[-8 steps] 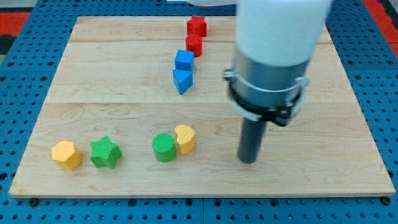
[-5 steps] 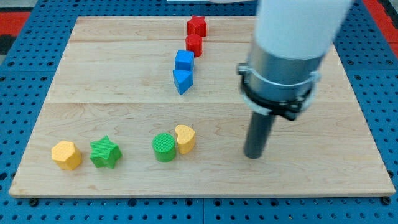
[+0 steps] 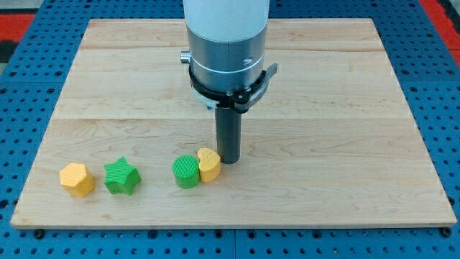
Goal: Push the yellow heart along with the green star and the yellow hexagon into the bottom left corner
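Note:
The yellow heart (image 3: 209,165) sits near the view's bottom, a little left of centre, touching a green cylinder (image 3: 187,171) on its left. My tip (image 3: 229,160) is right against the heart's right side. The green star (image 3: 121,176) lies further left, with the yellow hexagon (image 3: 77,179) beside it near the board's bottom left corner.
The arm's wide body (image 3: 226,43) covers the top middle of the wooden board (image 3: 359,144) and hides whatever lies behind it. A blue pegboard (image 3: 21,43) surrounds the board.
My tip has swung left from the board's right half to the yellow heart. The heart and green cylinder have shifted slightly left. The red and blue blocks are now hidden behind the arm.

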